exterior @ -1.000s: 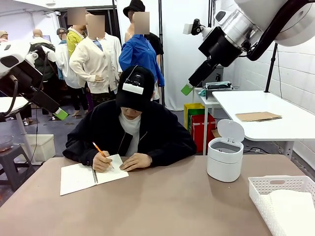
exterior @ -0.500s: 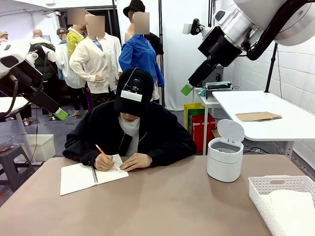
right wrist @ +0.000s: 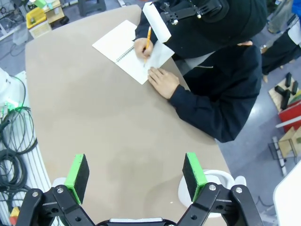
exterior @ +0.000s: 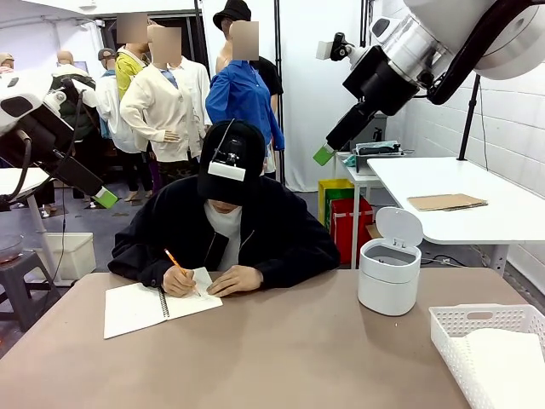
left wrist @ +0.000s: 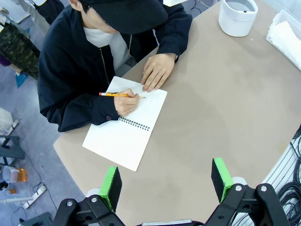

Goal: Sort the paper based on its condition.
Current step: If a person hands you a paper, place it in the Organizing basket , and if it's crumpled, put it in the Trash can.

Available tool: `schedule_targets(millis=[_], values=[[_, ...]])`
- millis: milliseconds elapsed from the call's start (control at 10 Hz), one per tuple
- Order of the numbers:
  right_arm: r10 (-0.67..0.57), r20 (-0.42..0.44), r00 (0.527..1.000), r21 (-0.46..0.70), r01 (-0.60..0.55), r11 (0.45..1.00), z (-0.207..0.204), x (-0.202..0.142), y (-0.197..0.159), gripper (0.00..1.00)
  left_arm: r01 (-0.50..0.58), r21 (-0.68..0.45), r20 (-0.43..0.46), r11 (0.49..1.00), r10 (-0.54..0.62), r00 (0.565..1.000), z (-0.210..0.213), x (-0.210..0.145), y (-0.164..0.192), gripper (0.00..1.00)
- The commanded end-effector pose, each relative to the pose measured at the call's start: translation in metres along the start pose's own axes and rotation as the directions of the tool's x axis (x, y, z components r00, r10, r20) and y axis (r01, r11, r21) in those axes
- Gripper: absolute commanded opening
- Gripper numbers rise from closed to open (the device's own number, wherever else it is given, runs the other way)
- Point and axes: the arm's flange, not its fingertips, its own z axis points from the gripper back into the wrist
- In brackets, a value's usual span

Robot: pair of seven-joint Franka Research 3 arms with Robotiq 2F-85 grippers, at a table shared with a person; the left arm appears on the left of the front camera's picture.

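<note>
Left gripper [left wrist: 165, 181]: jaws spread wide, nothing between the green pads [left wrist: 111, 186], parked high over my near-left side of the table [left wrist: 225, 108]. In the front view I see it up at the left edge [exterior: 104, 198], well clear of the surface.

Right gripper [right wrist: 136, 174]: jaws also fully apart, nothing held, hanging high over the right part of the table. Front view puts it up top right [exterior: 324, 154], pointing down and toward the person.

Below the left wrist: person [exterior: 226, 226] in a dark jacket and black cap sits at the far side, writing in an open spiral notebook [left wrist: 126, 128] with an orange pencil [left wrist: 115, 94]. One hand [left wrist: 126, 101] holds the pencil, the other hand [left wrist: 157, 70] lies flat on the page edge.

Paper [exterior: 509, 362]: white sheets lie in the white perforated basket [exterior: 464, 322] at the table's near-right corner. I can't tell how many or what condition. I also see that basket at the top-right corner of the left wrist view.

White round bin [exterior: 389, 271], lid flipped up, stands on the table between the person and the basket, apart from both. Under the right wrist, part of it peeks past the right finger.

Side table at the back right carries 1 brown cardboard sheet [exterior: 446, 202].
</note>
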Motion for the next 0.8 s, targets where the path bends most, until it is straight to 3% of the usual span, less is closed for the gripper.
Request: schedule_targets(millis=[0,700], values=[[-0.002,0.005,1.000,0.010,0.002,1.000,-0.0005,-0.0001,-0.0002,1.00,-0.001,0.005,-0.001,1.000,0.001,1.000,0.0004,-0.0003,0.0002,1.00],[-0.002,0.005,1.000,0.010,0.002,1.000,-0.0005,-0.0001,-0.0002,1.00,-0.001,0.005,-0.001,1.000,0.001,1.000,0.0004,-0.0003,0.0002,1.00]])
